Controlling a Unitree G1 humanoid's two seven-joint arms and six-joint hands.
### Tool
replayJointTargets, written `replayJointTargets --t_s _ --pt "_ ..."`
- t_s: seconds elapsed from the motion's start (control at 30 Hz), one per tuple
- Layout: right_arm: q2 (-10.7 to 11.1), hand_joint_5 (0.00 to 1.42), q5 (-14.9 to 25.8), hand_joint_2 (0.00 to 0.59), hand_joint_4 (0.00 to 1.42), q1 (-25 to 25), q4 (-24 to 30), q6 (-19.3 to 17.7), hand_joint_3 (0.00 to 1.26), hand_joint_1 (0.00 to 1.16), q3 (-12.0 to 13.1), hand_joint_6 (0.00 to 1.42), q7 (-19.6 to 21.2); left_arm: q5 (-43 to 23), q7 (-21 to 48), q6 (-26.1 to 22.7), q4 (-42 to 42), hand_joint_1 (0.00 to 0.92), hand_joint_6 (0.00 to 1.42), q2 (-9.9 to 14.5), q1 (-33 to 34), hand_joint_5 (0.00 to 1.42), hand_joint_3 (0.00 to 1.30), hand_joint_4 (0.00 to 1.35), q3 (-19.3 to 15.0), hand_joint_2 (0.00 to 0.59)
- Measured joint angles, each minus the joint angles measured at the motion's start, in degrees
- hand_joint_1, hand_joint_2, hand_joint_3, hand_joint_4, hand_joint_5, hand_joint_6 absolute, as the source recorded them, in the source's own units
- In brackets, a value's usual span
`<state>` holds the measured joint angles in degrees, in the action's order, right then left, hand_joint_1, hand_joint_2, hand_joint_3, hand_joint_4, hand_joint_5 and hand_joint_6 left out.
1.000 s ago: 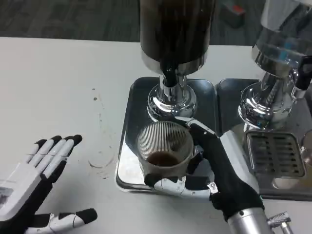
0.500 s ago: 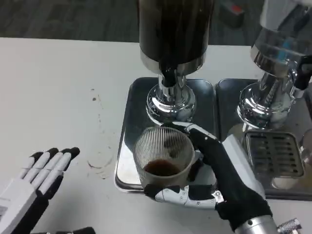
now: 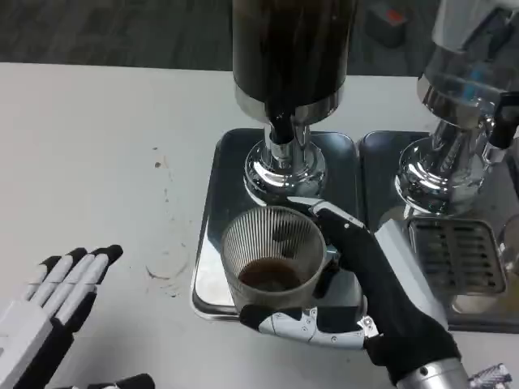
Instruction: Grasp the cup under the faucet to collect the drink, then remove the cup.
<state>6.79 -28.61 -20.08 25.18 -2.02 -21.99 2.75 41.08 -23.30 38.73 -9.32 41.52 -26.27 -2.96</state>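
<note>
Head view: the right hand's fingers (image 3: 296, 322) wrap the ribbed cup (image 3: 272, 258), which holds dark drink at lower centre, over the metal tray (image 3: 212, 235) below the faucet (image 3: 280, 130). The left hand (image 3: 49, 304) lies open, lower left. Filling looks done; next, withdraw the cup level.

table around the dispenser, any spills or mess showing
Yes: on the white table, left of the metal tray, there are small brown specks and a faint ring-shaped stain, like dried drink marks. The ribbed cup sits upright in the right robot hand, with dark liquid inside it.
</note>
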Motion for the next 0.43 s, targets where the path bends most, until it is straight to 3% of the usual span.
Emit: replayJointTargets --t_s 0.43 --pt "-0.59 0.70 0.49 0.222 0.55 -0.01 -0.11 0.00 0.35 0.98 0.34 0.94 0.00 -0.16 1.22 -0.85 1.00 0.000 0.00 -1.69 1.47 0.00 0.00 0.00 0.08 0.101"
